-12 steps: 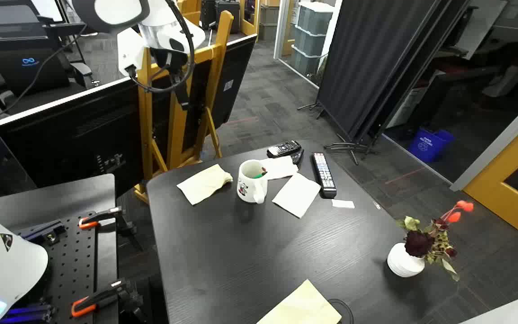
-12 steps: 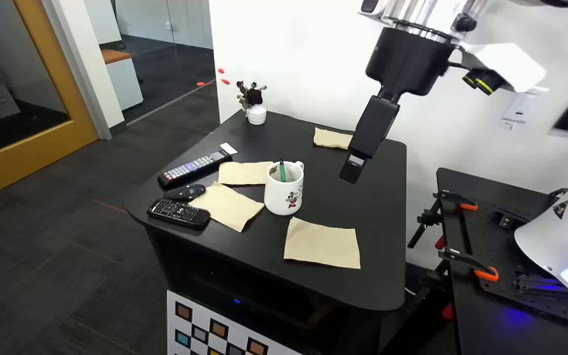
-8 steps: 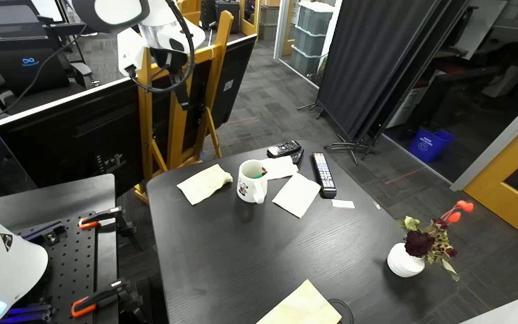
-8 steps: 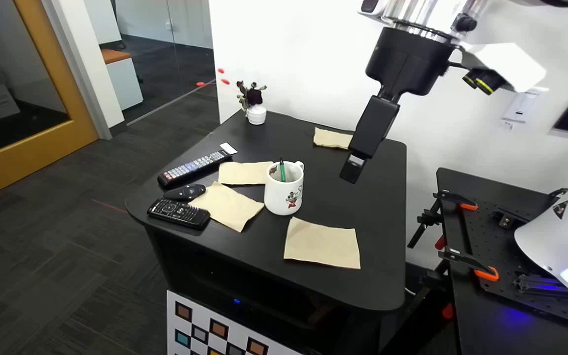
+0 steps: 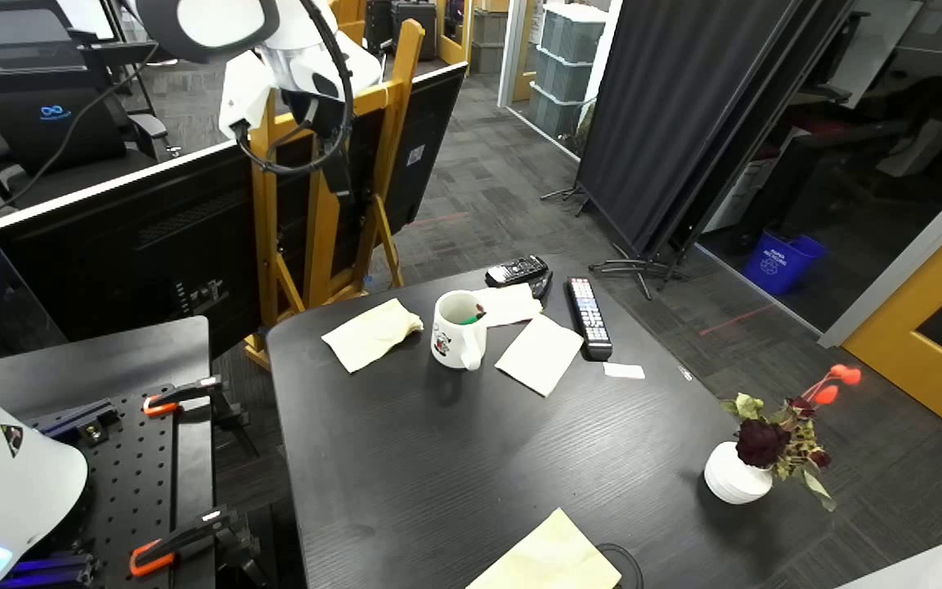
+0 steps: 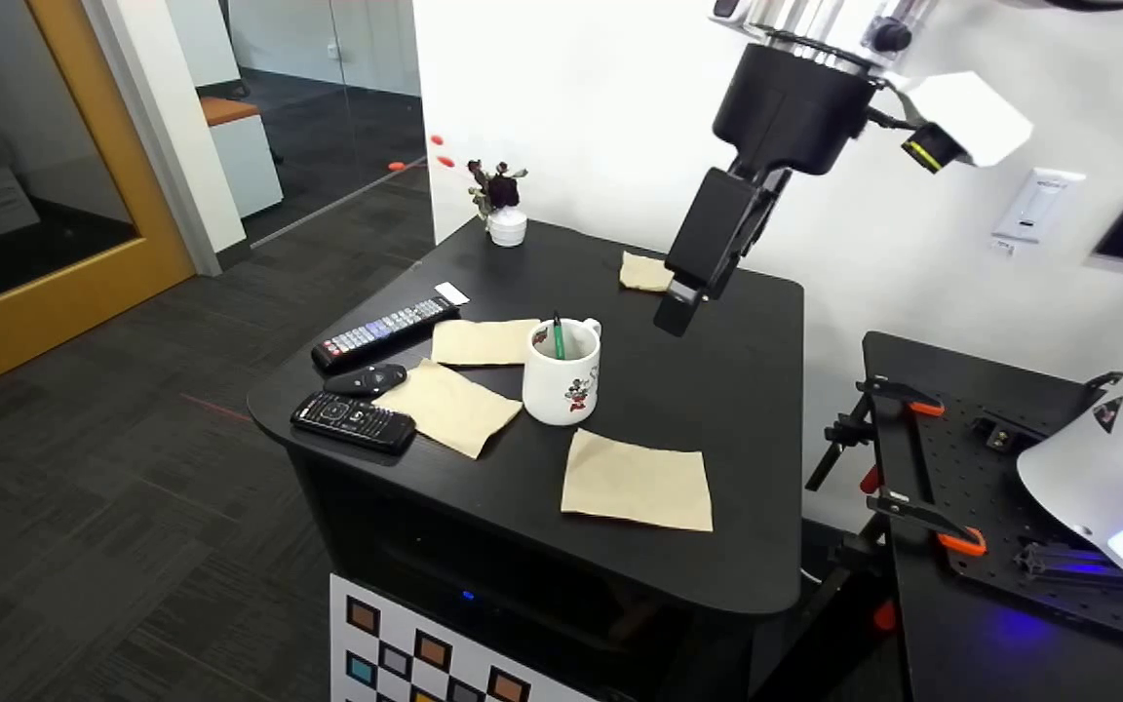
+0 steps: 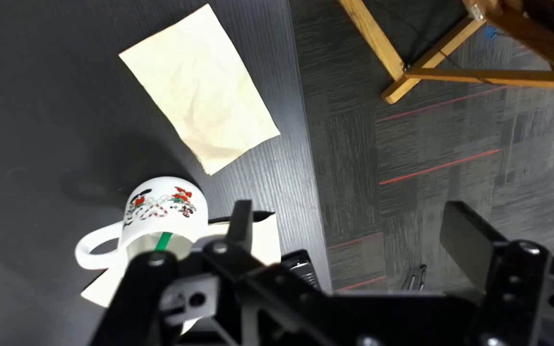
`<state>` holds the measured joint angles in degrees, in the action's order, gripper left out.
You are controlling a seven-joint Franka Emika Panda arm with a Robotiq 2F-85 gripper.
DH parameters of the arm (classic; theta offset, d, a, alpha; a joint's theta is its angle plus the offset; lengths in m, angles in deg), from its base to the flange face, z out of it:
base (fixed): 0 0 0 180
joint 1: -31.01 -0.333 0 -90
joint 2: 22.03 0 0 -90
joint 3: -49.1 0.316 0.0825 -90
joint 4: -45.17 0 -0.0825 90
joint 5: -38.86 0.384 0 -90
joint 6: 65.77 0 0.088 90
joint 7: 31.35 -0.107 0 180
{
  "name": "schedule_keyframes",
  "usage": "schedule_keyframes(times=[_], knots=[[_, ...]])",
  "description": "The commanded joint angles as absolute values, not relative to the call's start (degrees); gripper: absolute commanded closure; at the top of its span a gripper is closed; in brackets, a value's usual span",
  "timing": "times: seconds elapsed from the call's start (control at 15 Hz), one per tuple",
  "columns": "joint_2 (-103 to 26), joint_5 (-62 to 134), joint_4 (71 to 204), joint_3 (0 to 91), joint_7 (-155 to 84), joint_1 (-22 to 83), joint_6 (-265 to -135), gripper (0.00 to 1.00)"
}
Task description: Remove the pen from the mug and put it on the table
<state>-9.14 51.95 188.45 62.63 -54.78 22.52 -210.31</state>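
Note:
The white mug (image 6: 561,392) stands upright on the black table (image 6: 708,400) and also shows in an exterior view (image 5: 446,342) and the wrist view (image 7: 169,209). The green pen (image 6: 559,339) stands in the mug, leaning on its rim; its dark tip sticks out above. The pen also shows in an exterior view (image 5: 471,319) and partly in the wrist view (image 7: 163,241), where the gripper hides the rest. My gripper (image 7: 354,230) is open with nothing between its fingers. In an exterior view the gripper (image 6: 683,307) hangs above the table, apart from the mug.
Pale paper sheets (image 6: 638,483) lie around the mug. Several black remotes (image 6: 381,333) lie along one table edge. A white pot with flowers (image 6: 507,228) stands at a far corner. A wooden easel with a board (image 5: 320,237) stands beyond the table edge.
My gripper has shifted slightly and turned a little, so that part of the finger behind now shows in an exterior view. The mug and the pen have not moved.

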Motion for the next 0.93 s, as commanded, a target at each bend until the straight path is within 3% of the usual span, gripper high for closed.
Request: schedule_keyframes(times=[0.0,0.87], knots=[[-9.98,48.31,188.6,62.29,-62.92,25.7,-213.64,0.0],[-22.35,19.7,184.25,59.52,-99.67,31.21,-220.63,0.0]])
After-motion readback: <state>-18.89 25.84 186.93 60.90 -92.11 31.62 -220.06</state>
